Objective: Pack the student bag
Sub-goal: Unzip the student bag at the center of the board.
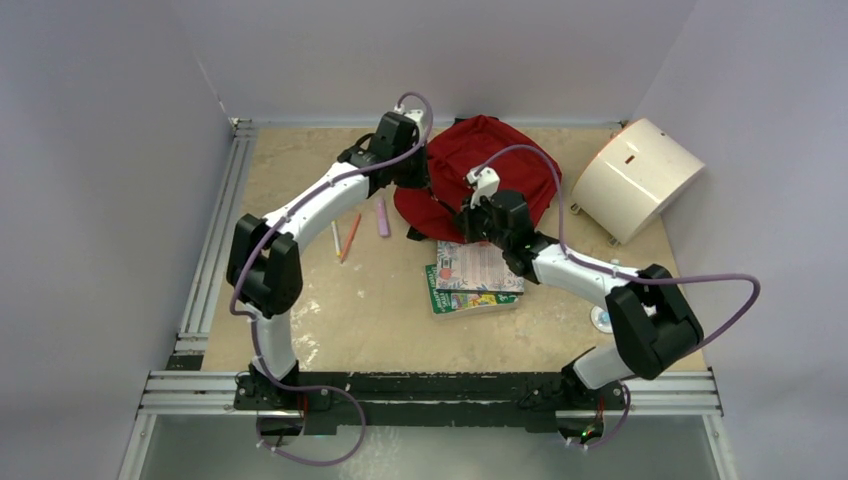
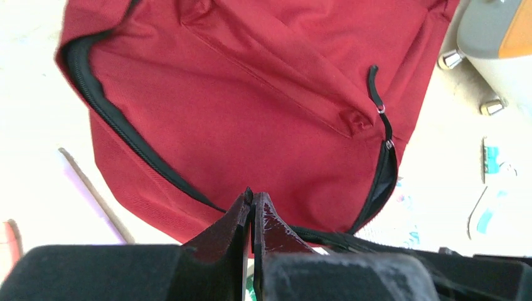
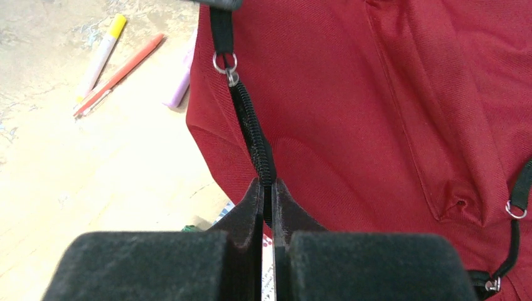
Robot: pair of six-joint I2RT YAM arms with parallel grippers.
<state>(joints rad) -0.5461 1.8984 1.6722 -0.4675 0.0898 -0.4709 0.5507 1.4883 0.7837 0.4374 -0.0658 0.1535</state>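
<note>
— At the far middle of the table, is that the student bag?
— Yes: soft dark-red cloth, slumped flat, with a black zip running along its near edge and a stitched front pocket.
— Can you see inside it?
— No. Only the outer cloth shows, so I cannot tell what it holds.
— Any other container?
— A white rounded box lies on its side just right of the bag. Its inside is hidden too.
— And the arms?
— The right end effector is closed on the zip, whose teeth run straight down between its fingers. The left end effector is at the bag's left edge with its fingers pressed together. Whether it pinches any cloth I cannot tell.
— What lies outside the bag?
— Two books, stacked just in front of it. An orange pen, a yellow-capped marker and a purple marker lie to its left.
</note>
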